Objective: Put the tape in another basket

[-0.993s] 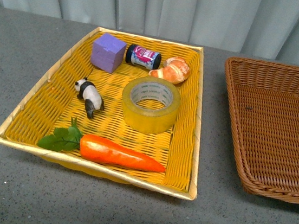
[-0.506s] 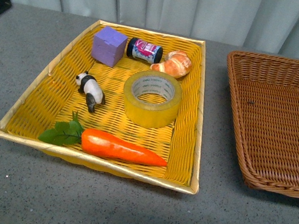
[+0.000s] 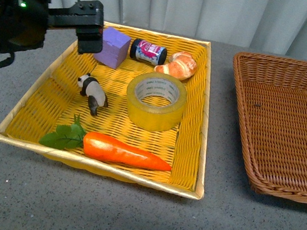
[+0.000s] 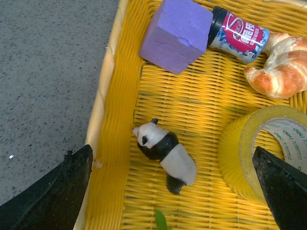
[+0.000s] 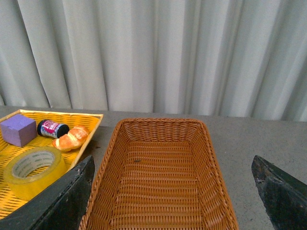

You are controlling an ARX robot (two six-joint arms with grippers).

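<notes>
The tape [image 3: 155,101], a wide yellow roll with a white core, lies flat in the yellow tray [image 3: 202,154]. It also shows in the left wrist view [image 4: 242,155] and the right wrist view [image 5: 31,172]. The brown wicker basket [image 3: 287,120] stands to the tray's right and has nothing in it [image 5: 158,177]. My left gripper [image 3: 90,34] hangs open over the tray's far left corner. In its wrist view, the left gripper [image 4: 170,165] has the panda between its fingers and the tape by one finger. My right gripper [image 5: 172,167] is open on the near side of the basket, out of the front view.
The tray also holds a toy panda [image 3: 91,93], a carrot [image 3: 123,152] along its near side, a purple block [image 3: 114,47], a small dark jar [image 3: 148,52] and a croissant [image 3: 177,66]. A grey curtain closes the back. Grey tabletop lies between tray and basket.
My left arm has come into the front view from the upper left and now reaches over the tray's far left corner. The objects have not moved.
</notes>
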